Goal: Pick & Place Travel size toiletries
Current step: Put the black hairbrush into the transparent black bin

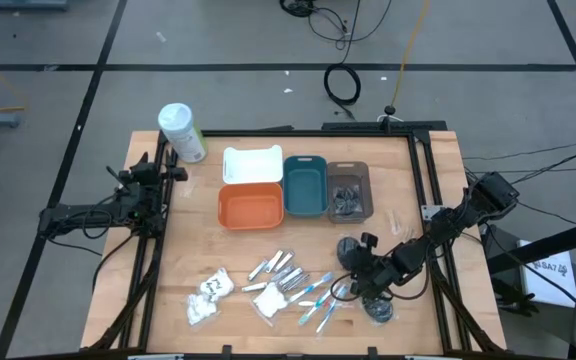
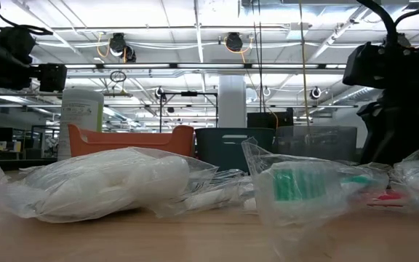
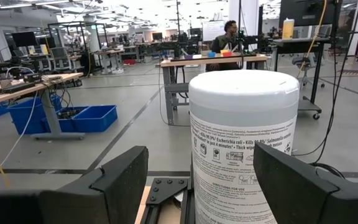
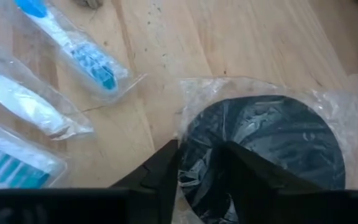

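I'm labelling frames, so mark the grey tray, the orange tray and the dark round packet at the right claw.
grey tray (image 1: 366, 186): high view, right rim.
orange tray (image 1: 251, 207): high view, its floor.
dark round packet (image 4: 284, 140): right wrist view, centre of the dark disc.

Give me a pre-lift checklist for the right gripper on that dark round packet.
1. Right gripper down at the dark round packet: ok.
2. Fingers pinching the clear wrap at its edge: ok.
3. Grip fully closed and firm: cannot tell.
4. Neighbouring toothbrush clear of the fingers: ok.
5. Grey tray reachable, already holding dark items: ok.
6. Left gripper parked by the white bottle, out of the way: ok.
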Motion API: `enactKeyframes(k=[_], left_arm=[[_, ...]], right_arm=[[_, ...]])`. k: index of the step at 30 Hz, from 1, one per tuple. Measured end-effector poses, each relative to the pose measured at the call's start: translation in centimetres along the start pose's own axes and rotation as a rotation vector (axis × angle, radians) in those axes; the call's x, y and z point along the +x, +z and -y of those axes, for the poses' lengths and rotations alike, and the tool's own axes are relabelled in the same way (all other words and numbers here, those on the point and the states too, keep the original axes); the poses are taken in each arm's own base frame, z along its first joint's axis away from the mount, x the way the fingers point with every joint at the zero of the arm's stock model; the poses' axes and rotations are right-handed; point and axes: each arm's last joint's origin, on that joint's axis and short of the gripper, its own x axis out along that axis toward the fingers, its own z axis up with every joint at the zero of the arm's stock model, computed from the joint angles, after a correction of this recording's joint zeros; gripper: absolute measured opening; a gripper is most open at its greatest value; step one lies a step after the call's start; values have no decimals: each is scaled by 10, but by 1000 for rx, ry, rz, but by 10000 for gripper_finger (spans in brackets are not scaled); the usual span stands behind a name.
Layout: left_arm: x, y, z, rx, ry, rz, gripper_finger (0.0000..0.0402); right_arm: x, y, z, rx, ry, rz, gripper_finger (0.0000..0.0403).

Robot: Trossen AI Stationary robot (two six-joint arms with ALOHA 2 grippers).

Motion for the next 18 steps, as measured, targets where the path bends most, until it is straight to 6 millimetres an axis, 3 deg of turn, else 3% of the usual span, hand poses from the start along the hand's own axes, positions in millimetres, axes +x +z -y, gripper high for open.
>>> enactKeyframes(k=[13,18], left_arm=[[0,0,0,0,0,0,285],[0,0,0,0,0,0,285]], right_arm=[[-5,3,-1,-13,41,10,7],[-9,7,-1,-20,66,28,5]])
